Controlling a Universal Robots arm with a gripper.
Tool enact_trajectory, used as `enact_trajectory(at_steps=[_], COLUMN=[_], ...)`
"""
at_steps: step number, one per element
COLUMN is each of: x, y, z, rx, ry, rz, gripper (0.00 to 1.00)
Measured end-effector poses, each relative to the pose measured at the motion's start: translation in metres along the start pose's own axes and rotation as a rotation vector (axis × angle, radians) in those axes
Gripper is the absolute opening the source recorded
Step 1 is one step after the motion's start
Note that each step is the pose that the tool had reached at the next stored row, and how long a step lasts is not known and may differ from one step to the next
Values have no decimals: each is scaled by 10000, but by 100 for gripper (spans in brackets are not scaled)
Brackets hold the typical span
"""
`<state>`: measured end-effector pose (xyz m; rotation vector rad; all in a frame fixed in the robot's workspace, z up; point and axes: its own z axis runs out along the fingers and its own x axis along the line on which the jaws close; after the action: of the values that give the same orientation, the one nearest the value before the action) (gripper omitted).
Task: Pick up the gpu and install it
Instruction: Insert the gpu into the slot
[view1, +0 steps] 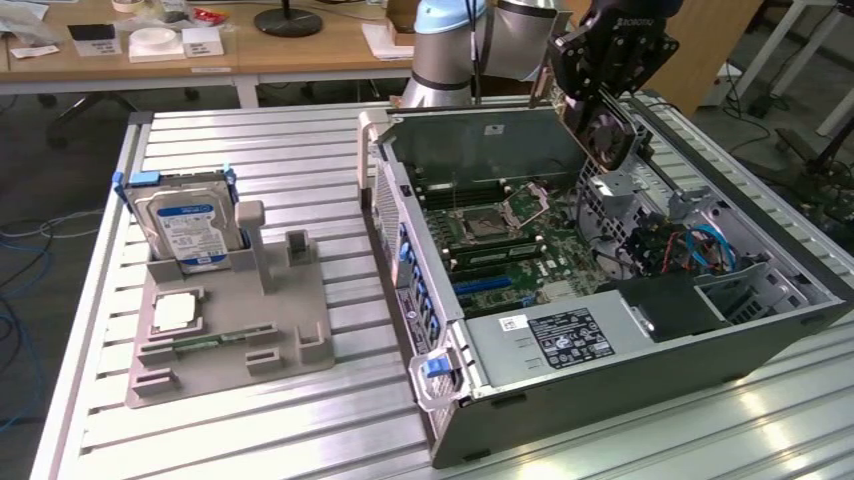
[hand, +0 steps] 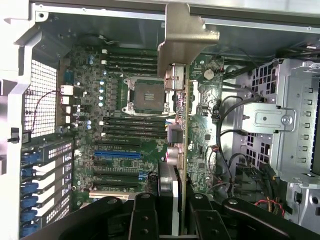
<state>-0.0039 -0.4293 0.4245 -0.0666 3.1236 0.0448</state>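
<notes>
I note the gripper (view1: 599, 100) with its fingers (hand: 144, 212) pinching the gpu (view1: 610, 135) from both faces, card held on edge with its fan showing in the exterior view. It hangs over the open case (view1: 601, 400), above the motherboard (view1: 501, 235) and not seated in any slot; in the wrist view its silver bracket (hand: 187, 35) points away from the gripper. A hard drive (view1: 187, 225) stands in the grey holder (view1: 227, 340) at the exterior view's left, well apart

Arm (view1: 447, 45): silver-grey tubing, wearing pale blue joint caps. Gripper (hand: 172, 220): glossy black links, showing round screw recesses.
</notes>
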Motion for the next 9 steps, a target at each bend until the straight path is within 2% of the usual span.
enact_trajectory(at_steps=[9], x=[0], y=[0], z=[0], rx=[-22], ry=[35], rz=[-1226], gripper=[28])
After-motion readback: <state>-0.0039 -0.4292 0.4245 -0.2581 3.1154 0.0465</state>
